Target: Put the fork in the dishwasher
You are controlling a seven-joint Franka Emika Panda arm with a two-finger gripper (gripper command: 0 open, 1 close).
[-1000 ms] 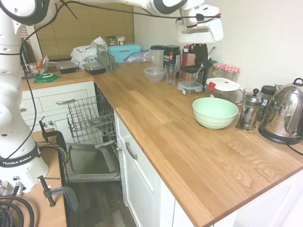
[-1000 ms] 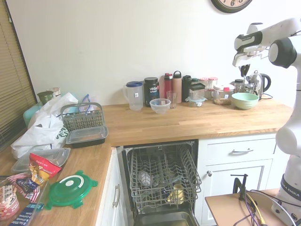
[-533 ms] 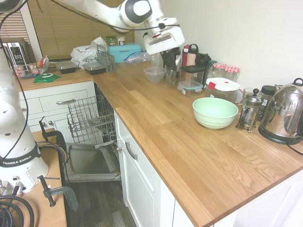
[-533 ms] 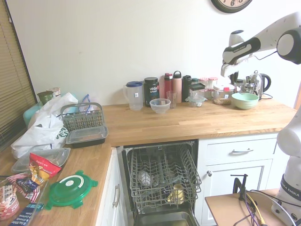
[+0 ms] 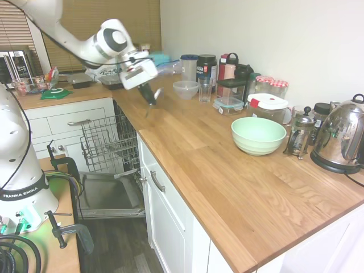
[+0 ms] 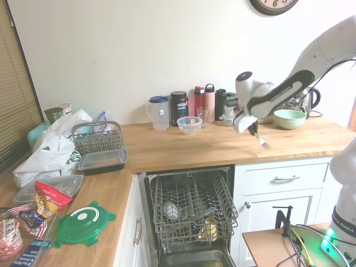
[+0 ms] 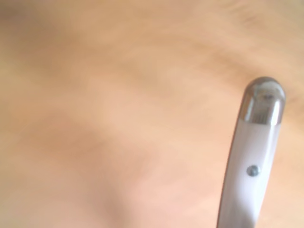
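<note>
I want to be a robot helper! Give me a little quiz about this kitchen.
1. True or false: the claw is holding the fork.
2. The dishwasher is: A) open; B) shut; C) covered by a towel.
3. Fill in: the mint-green bowl sits on the wooden ____.
Key: 1 true; 2 A; 3 counter.
</note>
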